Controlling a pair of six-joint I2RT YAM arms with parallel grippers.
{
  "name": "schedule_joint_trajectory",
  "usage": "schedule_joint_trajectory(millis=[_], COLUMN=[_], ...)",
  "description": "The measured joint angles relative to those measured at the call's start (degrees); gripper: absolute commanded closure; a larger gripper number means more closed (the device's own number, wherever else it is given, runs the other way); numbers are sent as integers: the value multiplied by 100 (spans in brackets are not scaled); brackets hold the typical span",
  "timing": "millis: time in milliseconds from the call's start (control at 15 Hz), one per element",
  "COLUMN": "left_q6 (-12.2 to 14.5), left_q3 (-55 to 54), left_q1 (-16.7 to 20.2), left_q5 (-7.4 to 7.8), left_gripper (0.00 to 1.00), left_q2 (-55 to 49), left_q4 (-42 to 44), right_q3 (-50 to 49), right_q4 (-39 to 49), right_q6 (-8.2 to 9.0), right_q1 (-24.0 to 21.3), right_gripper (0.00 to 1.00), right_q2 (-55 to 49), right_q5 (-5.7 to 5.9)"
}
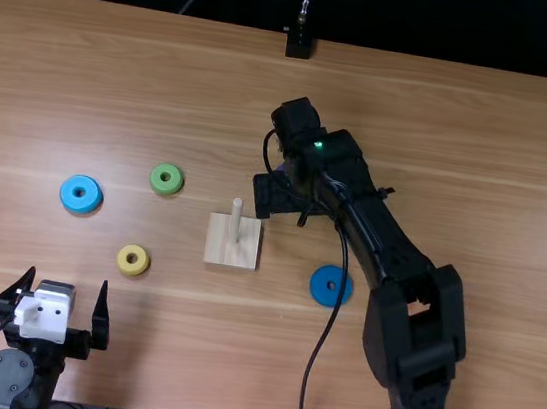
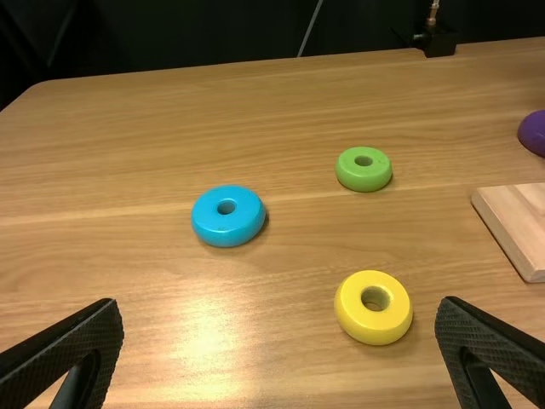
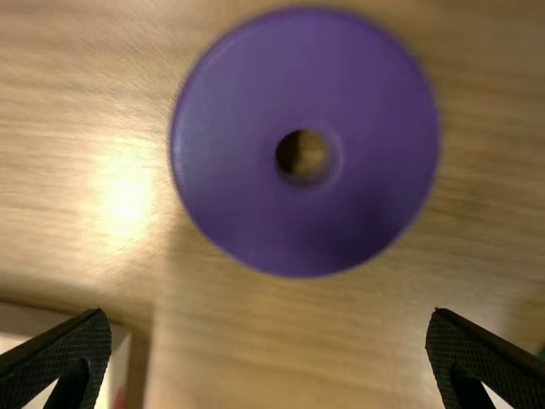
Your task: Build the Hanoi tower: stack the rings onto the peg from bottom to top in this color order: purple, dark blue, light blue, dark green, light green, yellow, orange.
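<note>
Right pincer (image 1: 279,197) is spread wide above the purple ring (image 3: 226,162). That ring seems to lie flat on the table (image 1: 476,120), though the arm hides most of it from above; it is just off the far right corner of the wooden block (image 1: 232,253) that bears the peg (image 1: 235,224). Left pincer (image 1: 68,281) is spread too, over the table's near left corner. Of three rings left of the block, the light blue ring (image 1: 69,195) is closest to the table's left edge, the green ring (image 1: 158,180) to its far edge, the yellow ring (image 1: 123,260) to its near edge. Off the block's near right corner lies the dark blue ring (image 1: 319,285).
</note>
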Motion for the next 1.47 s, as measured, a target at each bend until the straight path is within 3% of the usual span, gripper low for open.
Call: schedule_joint_trajectory(millis=[400, 800, 1467], left_q6=[0, 2, 4], left_q3=[-2, -2, -2], left_q1=[0, 0, 0], left_q5=[2, 0, -2], left_gripper=[0, 0, 0], left_q2=[-2, -2, 0], left_q4=[0, 0, 0], right_q3=[802, 1001, 1178], right_q4=[-35, -79, -70], right_q6=[57, 61, 94], right_q1=[-13, -313, -339], right_gripper=[0, 0, 0], right_q2=[247, 737, 758], right_q5=[-2, -2, 0])
